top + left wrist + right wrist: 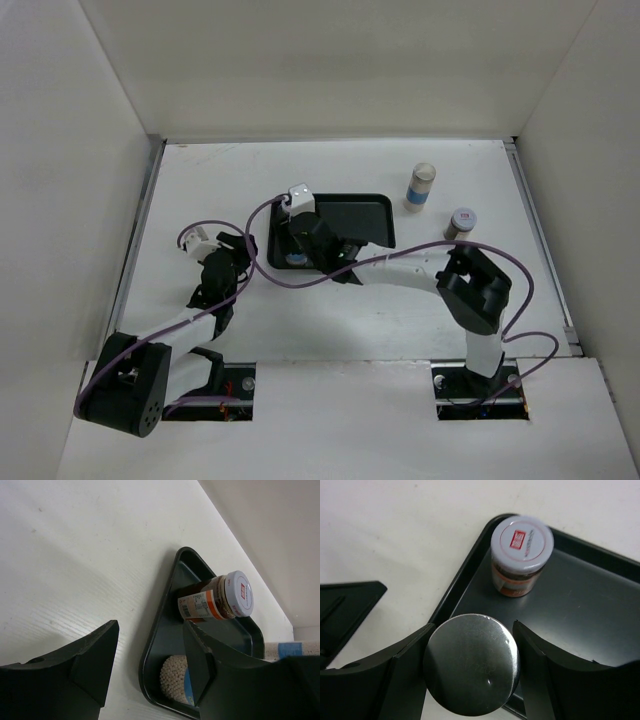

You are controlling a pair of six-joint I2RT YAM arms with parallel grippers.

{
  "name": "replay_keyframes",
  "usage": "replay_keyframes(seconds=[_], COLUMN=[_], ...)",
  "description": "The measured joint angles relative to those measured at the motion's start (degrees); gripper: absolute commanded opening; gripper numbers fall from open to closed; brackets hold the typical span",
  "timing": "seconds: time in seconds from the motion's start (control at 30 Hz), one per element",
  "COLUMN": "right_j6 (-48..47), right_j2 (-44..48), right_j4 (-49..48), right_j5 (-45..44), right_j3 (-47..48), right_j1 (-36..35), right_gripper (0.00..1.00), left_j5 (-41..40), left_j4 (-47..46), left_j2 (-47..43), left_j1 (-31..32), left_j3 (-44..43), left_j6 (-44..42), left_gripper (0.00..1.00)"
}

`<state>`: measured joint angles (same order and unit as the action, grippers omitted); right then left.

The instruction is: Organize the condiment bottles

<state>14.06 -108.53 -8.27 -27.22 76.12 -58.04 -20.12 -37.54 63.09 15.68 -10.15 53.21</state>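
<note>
Here, the right jaws are clasping a shiny-capped jar [471,672] in a corner of the black tray [580,605]. Just beyond, a dark jar [521,555] with a red-marked lid is standing upright. The left jaws are gaping empty beside the tray. Farther off, a blue-banded jar [421,187] and a grey-capped jar [461,222] are standing on the desk [400,310].

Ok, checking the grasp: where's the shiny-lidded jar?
Right wrist view: the shiny-lidded jar sits in the right pincer, at the tray's corner, beside the red-marked jar.
</note>
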Motion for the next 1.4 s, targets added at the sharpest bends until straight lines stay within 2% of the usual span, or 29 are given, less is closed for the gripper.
replay_keyframes(seconds=[0.1,0.17,0.23,0.33,0.47,0.57,0.67,0.73,0.83,0.97,1.23,1.3,1.4], right_j6=[-0.3,-0.5,-0.8,-0.8,-0.8,-0.6,-0.7,-0.9,-1.9,-3.2,-3.4,-3.4,-3.3], right_j2=[-1.0,-0.9,-0.2,4.8,16.8,25.1,28.2,27.5,23.5,15.8,7.3,6.0,4.8], right_j4=[-1.3,-1.8,-2.1,-2.4,-2.5,-3.3,-3.8,-3.1,-0.1,4.0,6.8,6.5,5.9], right_j5=[-0.3,-0.4,-0.4,-0.2,0.6,0.4,-1.4,-3.7,-6.5,-7.1,-2.9,-1.8,-0.2], right_j3=[0.3,0.3,-0.1,-3.7,-9.9,-12.7,-13.4,-13.3,-12.4,-9.9,-4.4,-2.9,-2.1], right_j1=[-0.4,-0.5,-0.4,0.0,3.8,12.0,21.6,27.6,33.0,36.1,40.9,41.8,42.5], right_gripper=[0.86,0.95,1.00,1.00,1.00,1.00,1.00,1.00,1.00,1.00,1.00,0.94,0.75], left_j5=[0.1,0.2,0.3,0.3,0.5,0.6,0.9,1.1,1.4,2.1,2.8,2.9,2.9], left_j4=[0.0,0.0,0.0,0.0,0.0,-0.2,-0.2,-0.2,-0.5,-0.6,-0.9,-0.9,-0.9], left_j2=[0.0,0.1,0.2,0.1,0.1,0.5,1.1,1.1,1.6,3.1,3.3,3.3,3.3], left_j1=[0.0,0.0,0.0,0.0,0.0,0.1,0.1,0.1,0.1,0.1,0.1,0.1,0.1], left_j3=[0.0,0.0,0.0,0.0,0.0,0.0,0.0,0.0,0.0,0.0,0.0,0.0,0.0], left_j6=[0.0,0.0,0.0,0.0,0.1,0.2,0.2,0.2,0.2,0.3,0.4,0.4,0.4], left_gripper=[0.52,0.52,0.52,0.52,0.53,0.53,0.53,0.53,0.53,0.53,0.54,0.54,0.54])
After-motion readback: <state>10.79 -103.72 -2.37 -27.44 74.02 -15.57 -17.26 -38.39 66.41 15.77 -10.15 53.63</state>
